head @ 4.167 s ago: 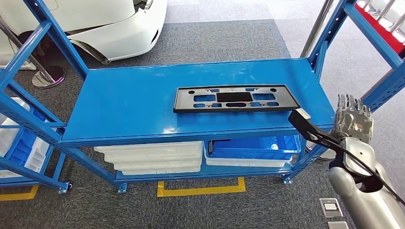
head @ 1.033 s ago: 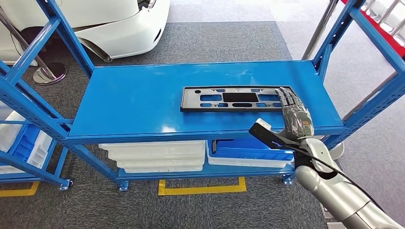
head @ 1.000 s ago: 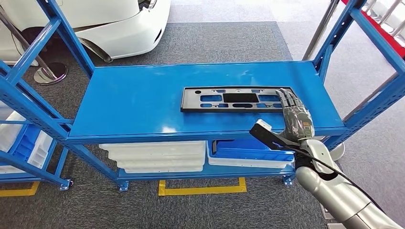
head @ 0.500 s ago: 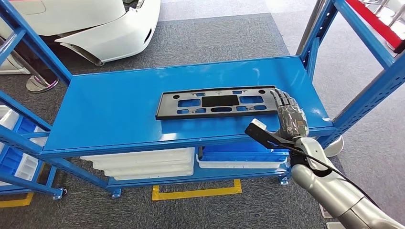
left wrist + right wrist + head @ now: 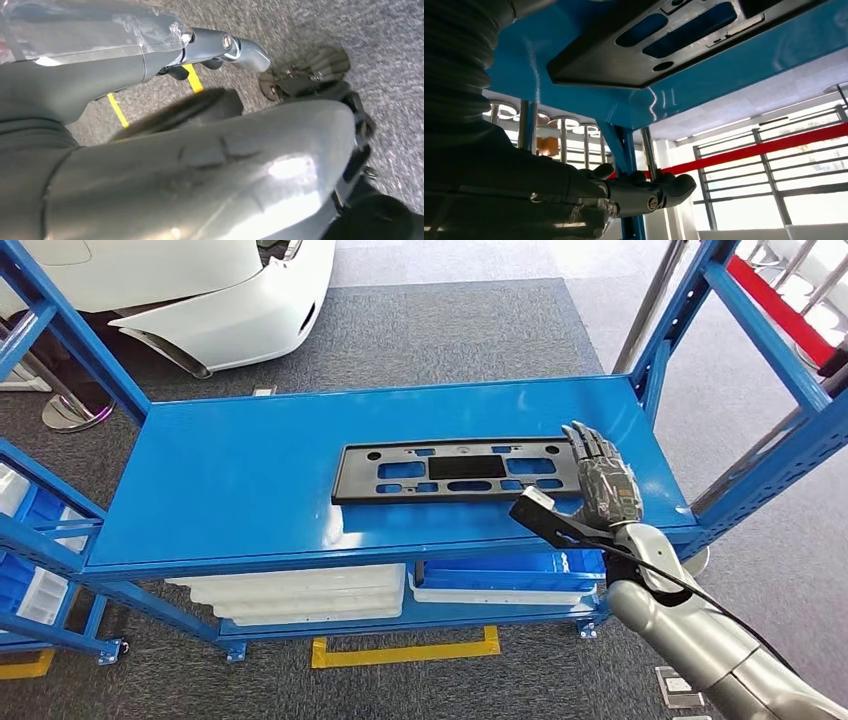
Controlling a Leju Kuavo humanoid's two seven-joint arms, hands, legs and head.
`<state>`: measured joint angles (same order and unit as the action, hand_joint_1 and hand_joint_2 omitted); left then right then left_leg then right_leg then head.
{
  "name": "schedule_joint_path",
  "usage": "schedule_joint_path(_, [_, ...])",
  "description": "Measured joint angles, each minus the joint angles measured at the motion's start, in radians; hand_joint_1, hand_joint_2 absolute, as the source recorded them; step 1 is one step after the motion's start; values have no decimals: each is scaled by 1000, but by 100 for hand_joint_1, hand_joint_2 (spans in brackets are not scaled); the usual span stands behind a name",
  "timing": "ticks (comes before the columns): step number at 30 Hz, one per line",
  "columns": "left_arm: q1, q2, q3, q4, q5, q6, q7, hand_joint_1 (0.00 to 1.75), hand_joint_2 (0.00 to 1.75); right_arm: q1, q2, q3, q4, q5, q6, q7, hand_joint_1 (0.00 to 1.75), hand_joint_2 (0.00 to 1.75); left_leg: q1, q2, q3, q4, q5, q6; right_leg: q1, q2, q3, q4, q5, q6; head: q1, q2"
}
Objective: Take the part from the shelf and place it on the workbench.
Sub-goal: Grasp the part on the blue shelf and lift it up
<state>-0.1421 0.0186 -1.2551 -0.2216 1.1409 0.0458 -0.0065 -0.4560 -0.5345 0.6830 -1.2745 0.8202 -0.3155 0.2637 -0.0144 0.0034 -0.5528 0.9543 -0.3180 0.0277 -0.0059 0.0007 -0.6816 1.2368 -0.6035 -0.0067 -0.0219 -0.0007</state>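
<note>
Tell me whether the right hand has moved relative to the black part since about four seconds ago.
Yes. The right hand has come in from beyond the shelf's right end to the right end of the black part.

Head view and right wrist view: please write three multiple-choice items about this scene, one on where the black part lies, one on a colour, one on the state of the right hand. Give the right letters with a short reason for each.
1. Where does the black part lie?
A. on the top board of the blue shelf
B. in a white bin below
C. on the grey carpet

2. What colour is the marking on the floor under the shelf?
A. red
B. yellow
C. green

3. What is the state of the right hand?
A. it carries the part in the air
B. it is closed into a fist away from the shelf
C. it lies at the right end of the part, fingers stretched out, the part not lifted

Answers: 1 A, the part lies flat on the top board. 2 B, the floor marking is yellow. 3 C, the fingers are straight and the part is flat on the shelf.
</note>
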Motion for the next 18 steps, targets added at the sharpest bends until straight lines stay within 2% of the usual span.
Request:
schedule_joint_path(1, [0, -1, 0, 0, 0, 0, 0, 0, 0, 2, 0, 2, 2, 5, 11, -1, 0, 175, 4, 0, 2, 6, -7, -5, -6, 0, -23, 26, 5, 7, 4, 0])
schedule_joint_path(2, [1, -2, 0, 0, 0, 0, 0, 0, 0, 3, 0, 4, 3, 12, 23, -3, 0, 175, 8, 0, 4, 14, -16, -10, -12, -1, -29, 17, 30, 16, 8, 0])
schedule_joint_path(4, [2, -2, 0, 0, -1, -1, 0, 0, 0, 2, 1, 10, 6, 24, 48, -12, 0, 175, 18, 0, 7, 40, -40, -26, -24, -3, 3, -84, 102, 35, 16, 0])
schedule_joint_path(5, [0, -1, 0, 0, 0, -1, 0, 0, 0, -1, 2, 14, 8, 23, 61, -20, 0, 175, 21, 0, 4, 56, -53, -35, -27, -2, 21, -132, 124, 41, 23, 0])
schedule_joint_path(6, [-2, -1, 0, 0, 1, 0, 2, 0, 0, -3, 3, 19, 10, 17, 75, -31, 0, 175, 23, 0, 0, 71, -63, -44, -27, -1, 33, -162, 132, 39, 28, 0])
schedule_joint_path(7, [-3, 0, 0, 1, 4, 1, 3, 0, 0, -3, 5, 25, 11, 6, 88, -44, 0, 175, 23, 0, -4, 81, -72, -49, -26, 0, 36, -169, 125, 32, 29, 0])
schedule_joint_path(9, [-4, 0, 0, 1, 9, 6, 7, 0, 0, 0, 10, 36, 13, -18, 110, -66, 0, 175, 23, 0, -6, 88, -76, -48, -26, 1, 34, -168, 121, 14, 21, 0])
schedule_joint_path(12, [-3, 1, 0, 1, 13, 12, 9, 0, 0, 2, 17, 52, 15, -35, 125, -79, 0, 175, 23, 0, -1, 82, -74, -42, -25, 0, 35, -168, 116, 6, 6, 0])
schedule_joint_path(18, [-4, 1, 0, 1, 5, 13, 6, 0, 0, 2, 24, 76, 22, -60, 118, -79, 0, 175, 26, 0, 6, 69, -73, -42, -17, -1, 40, -168, 110, -6, -20, 0])
